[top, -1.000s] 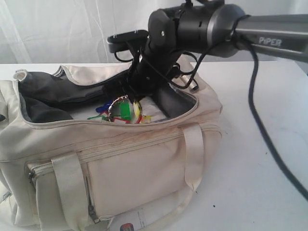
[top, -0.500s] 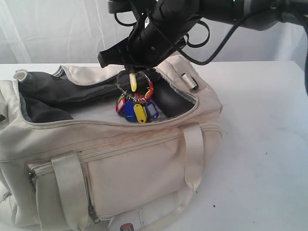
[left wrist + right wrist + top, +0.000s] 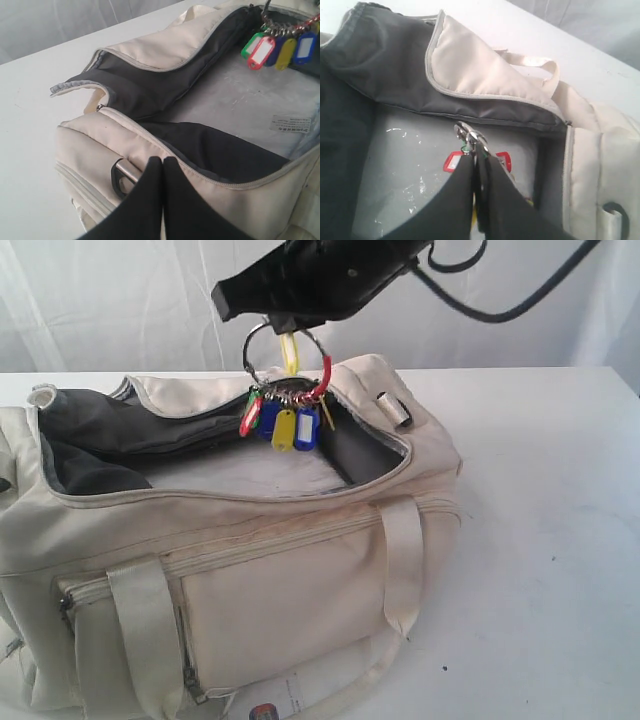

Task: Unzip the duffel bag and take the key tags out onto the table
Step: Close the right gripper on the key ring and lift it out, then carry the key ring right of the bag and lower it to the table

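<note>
While the right end effector (image 3: 272,322) pinches their ring (image 3: 247,352), the key tags (image 3: 284,427) dangle just beneath it. They hang over the open duffel bag (image 3: 300,580).

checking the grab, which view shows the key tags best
Exterior view: the key tags hang in full from the right gripper. Left wrist view crops the bunch; right wrist view hides most.
</note>
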